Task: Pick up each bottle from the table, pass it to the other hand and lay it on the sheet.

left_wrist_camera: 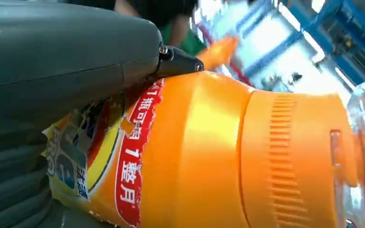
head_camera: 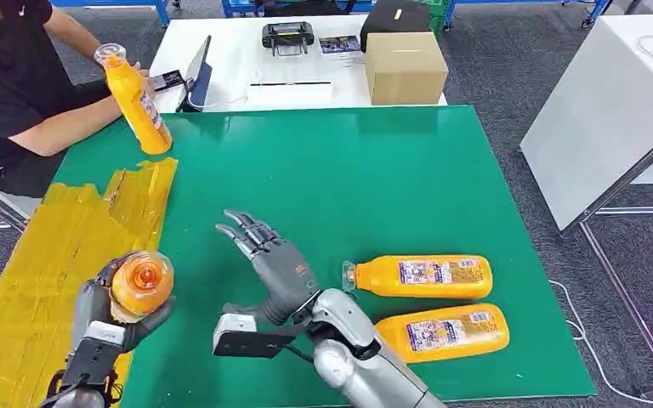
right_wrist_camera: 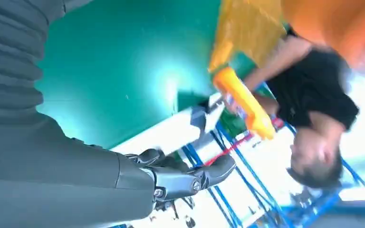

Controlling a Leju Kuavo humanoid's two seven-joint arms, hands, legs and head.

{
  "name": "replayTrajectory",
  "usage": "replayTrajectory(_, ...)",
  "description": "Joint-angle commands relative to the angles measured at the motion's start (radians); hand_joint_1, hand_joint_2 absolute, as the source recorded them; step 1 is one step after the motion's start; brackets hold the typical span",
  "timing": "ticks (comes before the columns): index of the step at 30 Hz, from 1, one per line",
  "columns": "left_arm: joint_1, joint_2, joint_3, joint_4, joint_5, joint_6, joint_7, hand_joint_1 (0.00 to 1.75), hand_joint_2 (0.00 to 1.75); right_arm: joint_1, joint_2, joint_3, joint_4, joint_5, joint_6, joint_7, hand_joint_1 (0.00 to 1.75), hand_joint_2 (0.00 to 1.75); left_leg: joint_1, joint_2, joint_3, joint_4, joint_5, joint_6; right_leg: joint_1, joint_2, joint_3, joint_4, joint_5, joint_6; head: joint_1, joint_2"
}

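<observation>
- Now left hand point(head_camera: 115, 316) grips an orange bottle point(head_camera: 141, 283), cap end pointing up toward the camera, held over the edge where yellow sheet point(head_camera: 42, 272) meets green table mat point(head_camera: 349, 178).
- Left wrist view: thumb point(left_wrist_camera: 178, 62) pressed on the bottle's label, orange cap point(left_wrist_camera: 290, 161) close to the lens.
- Right hand point(head_camera: 272, 259) holds nothing, fingers spread and stretched forward-left, palm raised above the mat, just beside the held bottle but apart from it.
- Right arm point(head_camera: 366, 361) comes in from bottom centre, wrist bent left.
- Two lying bottles point(head_camera: 421, 276) and point(head_camera: 442, 331) flat on the mat right of the right arm, side by side, caps pointing left.
- Person point(head_camera: 8, 85) at far left sits behind an upright bottle point(head_camera: 136, 102) standing on the mat's far-left corner.
- Cardboard box point(head_camera: 404, 66) on white table behind.
</observation>
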Motion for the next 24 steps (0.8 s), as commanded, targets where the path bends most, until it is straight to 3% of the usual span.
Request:
replayTrajectory(1,-0.071,0.161,-0.049,0.230,-0.580,0.355,0.200,1.75,1.75,-0.078,-0.235,-0.078,-0.117,-0.182,0.224,-0.037,0.00,1.75,0.000,-0.004,0.002,-0.002,0.001,0.000,0.000,-0.003,0.004,-0.002,0.000,0.000,0.000,0.000)
replayTrajectory(7,-0.134,0.265,-0.080,0.476,-0.768,0.379,0.314,1.75,1.75,-0.163,-0.362,-0.015,-0.093,-0.322,0.391,-0.061,0.00,1.75,0.000,-0.004,0.003,-0.001,0.001,0.000,0.000,-0.003,0.004,-0.002,0.000,0.000,0.000,0.000)
replayTrajectory(17,-0.139,0.270,-0.083,0.481,-0.754,0.363,0.316,1.75,1.75,-0.171,-0.373,0.008,-0.104,-0.344,0.395,-0.046,0.00,1.75,0.000,-0.002,0.001,0.000,0.000,0.000,0.000,-0.002,0.002,0.000,-0.001,0.000,0.000,0.000)
replayTrajectory(22,-0.171,0.339,-0.089,0.619,-0.690,0.218,0.281,1.75,1.75,-0.171,-0.408,0.023,-0.116,-0.355,0.396,-0.040,0.00,1.75,0.001,-0.002,0.002,0.000,-0.001,0.000,0.001,-0.001,0.003,-0.001,0.000,0.000,0.000,0.000)
replayTrajectory(23,-0.182,0.360,-0.088,0.655,-0.667,0.176,0.264,1.45,1.75,-0.168,-0.409,0.021,-0.109,-0.355,0.396,-0.040,0.00,1.75,0.000,-0.001,0.001,0.000,0.000,0.000,0.000,-0.001,0.002,-0.001,0.000,0.000,0.000,0.000)
replayTrajectory(24,-0.183,0.373,-0.088,0.670,-0.645,0.164,0.240,0.00,1.75,-0.170,-0.413,0.021,-0.105,-0.354,0.395,-0.040,0.00,1.75,0.001,-0.001,0.002,0.000,0.000,0.000,0.001,-0.001,0.003,-0.001,0.000,-0.001,0.000,0.000)
